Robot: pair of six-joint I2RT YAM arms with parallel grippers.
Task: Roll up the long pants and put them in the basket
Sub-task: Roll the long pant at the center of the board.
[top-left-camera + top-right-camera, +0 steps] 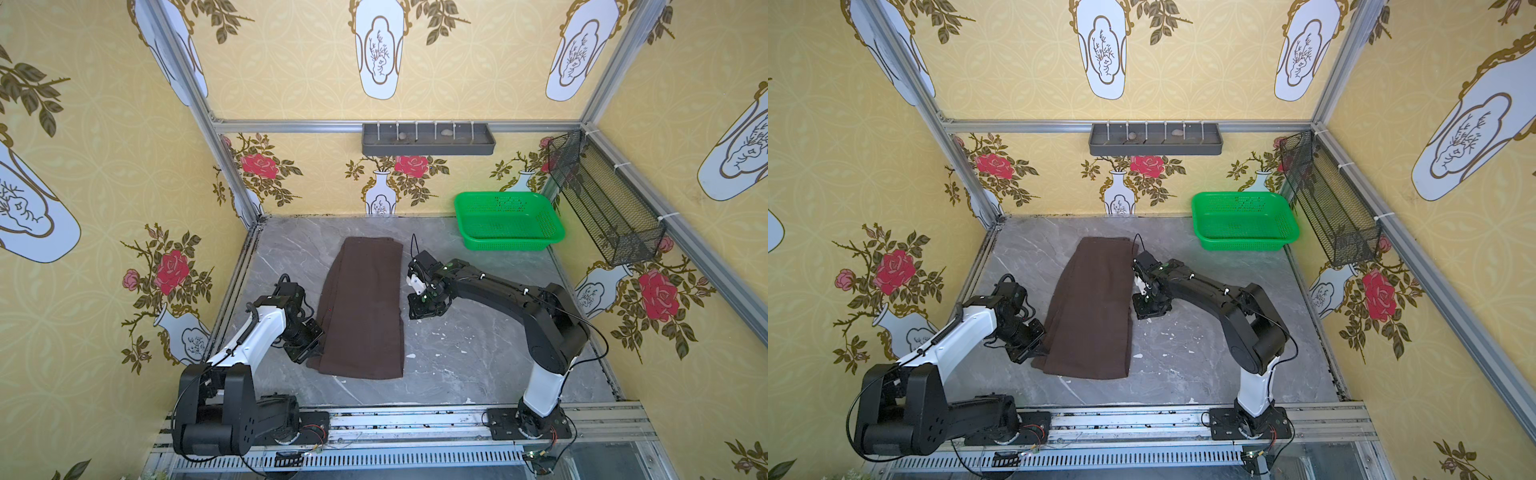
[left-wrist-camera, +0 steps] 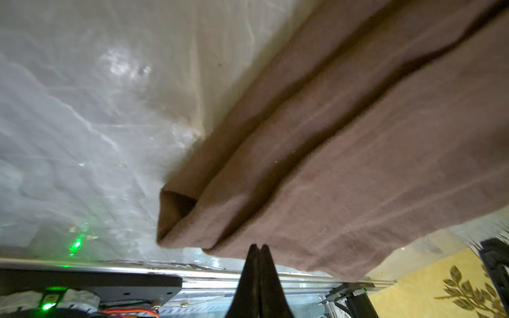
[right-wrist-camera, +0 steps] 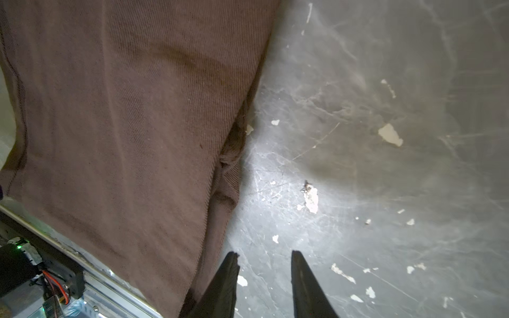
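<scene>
Here the pants [image 1: 361,307] run near to far; my left gripper [image 2: 258,246], pressed together, sits at their near-left corner, my right gripper [image 3: 265,252], parted, beside mid-length.

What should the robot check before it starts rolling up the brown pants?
1. The long pants lie flat, folded lengthwise, on the table: ok.
2. The left pincer is shut at the pants' near left corner: ok.
3. Cloth caught in the left pincer: not ok, none between its tips.
4. The right pincer grips the pants' side edge: not ok, open beside it.
5. The green basket sits apart from the pants: ok.
</scene>
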